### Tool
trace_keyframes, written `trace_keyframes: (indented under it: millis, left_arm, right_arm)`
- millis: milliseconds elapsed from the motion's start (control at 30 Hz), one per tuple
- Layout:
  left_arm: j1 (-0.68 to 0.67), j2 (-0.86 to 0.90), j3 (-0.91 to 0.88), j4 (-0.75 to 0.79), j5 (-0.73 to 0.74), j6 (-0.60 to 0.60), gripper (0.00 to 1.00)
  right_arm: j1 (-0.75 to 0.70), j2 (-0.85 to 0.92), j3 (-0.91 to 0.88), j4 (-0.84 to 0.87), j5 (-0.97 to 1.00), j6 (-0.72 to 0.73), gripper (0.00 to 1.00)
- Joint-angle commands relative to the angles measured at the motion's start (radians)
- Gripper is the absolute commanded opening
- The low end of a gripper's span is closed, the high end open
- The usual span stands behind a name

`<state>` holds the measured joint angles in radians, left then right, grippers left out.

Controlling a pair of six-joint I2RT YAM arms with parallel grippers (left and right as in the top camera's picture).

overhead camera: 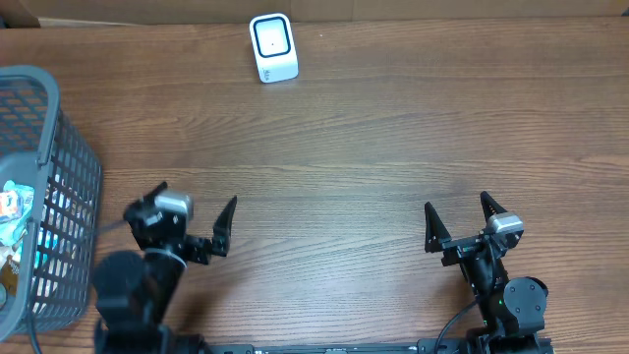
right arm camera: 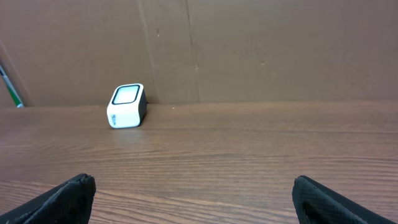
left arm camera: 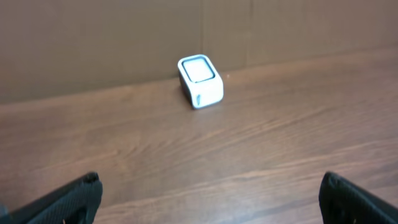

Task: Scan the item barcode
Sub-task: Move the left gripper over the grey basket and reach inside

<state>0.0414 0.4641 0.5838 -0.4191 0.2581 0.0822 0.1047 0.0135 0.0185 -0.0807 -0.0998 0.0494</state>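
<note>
Black, both the left hand (overhead camera: 196,194) and the right hand (overhead camera: 456,202) are spread wide and empty above the wooden desk (overhead camera: 334,147), the white scanner (overhead camera: 272,47) standing far ahead, packaged items (overhead camera: 12,211) lying inside the grey basket (overhead camera: 74,197) at left.

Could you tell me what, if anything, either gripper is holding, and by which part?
Nothing is held: the left gripper and right gripper both stand open and empty.

Checkout mock-up: scanner (overhead camera: 273,47), basket (overhead camera: 71,211)
</note>
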Motion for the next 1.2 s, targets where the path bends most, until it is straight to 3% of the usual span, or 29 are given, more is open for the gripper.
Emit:
trace_keyframes:
  millis: [0, 267, 367, 733, 967, 1167]
  left_arm:
    - [0.005, 0.166, 0.216, -0.115, 0.044, 0.019, 1.0]
    - [0.005, 0.629, 0.86, -0.723, 0.056, 0.018, 1.0]
    - [0.005, 0.765, 1.051, -0.853, 0.055, 0.018, 0.99]
    - [0.005, 0.896, 1.134, -0.824, 0.153, -0.054, 1.0]
    - [0.048, 0.894, 1.238, -0.85, 0.055, -0.198, 1.0]
    - [0.187, 0.894, 1.405, -0.96, -0.01, -0.217, 1.0]
  right_arm:
    - [-0.004, -0.011, -0.011, 0.004, 0.001, 0.002, 1.0]
    - [-0.004, -0.011, -0.011, 0.004, 0.001, 0.002, 1.0]
    - [-0.004, -0.011, -0.011, 0.004, 0.001, 0.002, 1.0]
    - [-0.004, -0.011, -0.011, 0.004, 0.001, 0.002, 1.0]
    - [-0.004, -0.011, -0.011, 0.004, 0.001, 0.002, 1.0]
    - [-0.004, -0.011, -0.011, 0.004, 0.001, 0.002, 1.0]
